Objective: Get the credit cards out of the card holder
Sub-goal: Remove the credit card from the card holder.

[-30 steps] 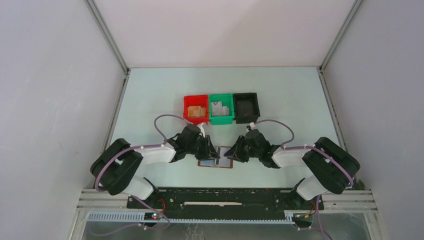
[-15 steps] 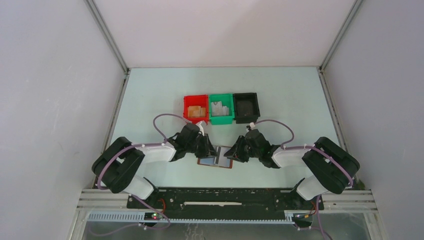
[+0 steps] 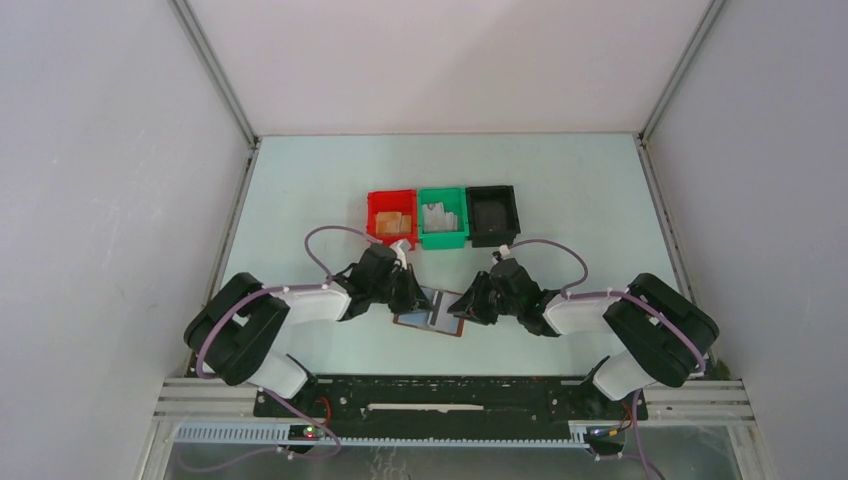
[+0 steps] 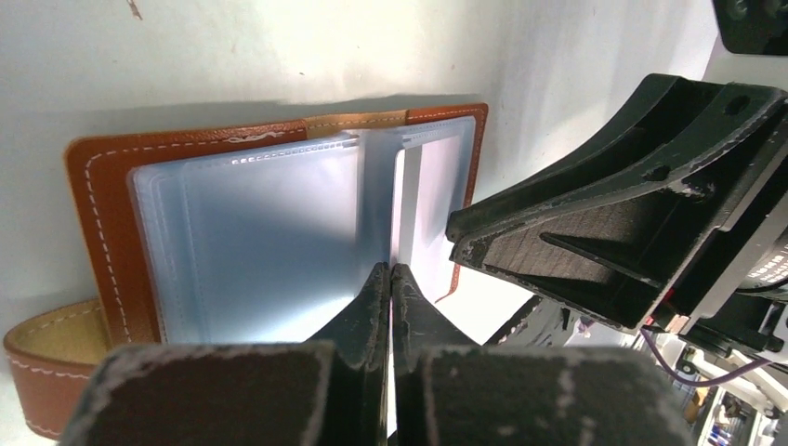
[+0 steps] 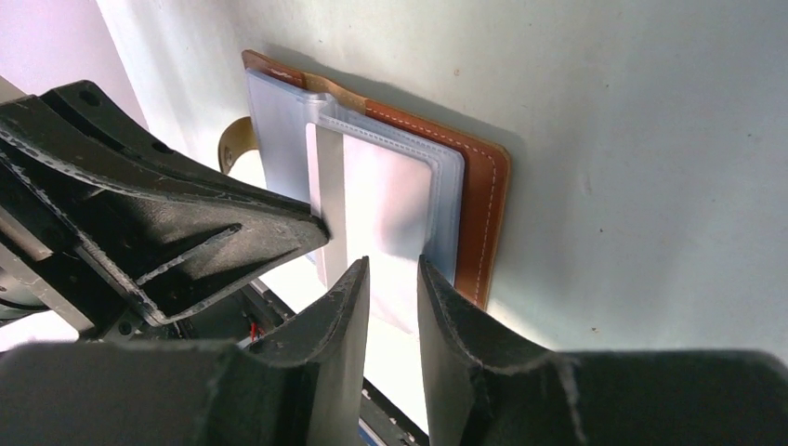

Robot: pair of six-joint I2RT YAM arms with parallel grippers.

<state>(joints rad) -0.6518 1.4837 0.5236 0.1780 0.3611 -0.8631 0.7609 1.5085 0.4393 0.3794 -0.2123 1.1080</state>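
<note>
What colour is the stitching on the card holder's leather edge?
White, on the brown card holder; clearest in the left wrist view.

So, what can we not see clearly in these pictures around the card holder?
Any credit cards in the card holder: the frosted sleeves glare in both wrist views; top view too small.
What the shut left gripper pinches: left wrist view, its own fingers cover it.
Whether the right gripper touches the holder: right wrist view, its fingers hide the near edge.
Contents of the black bin: top view, too dark.
</note>
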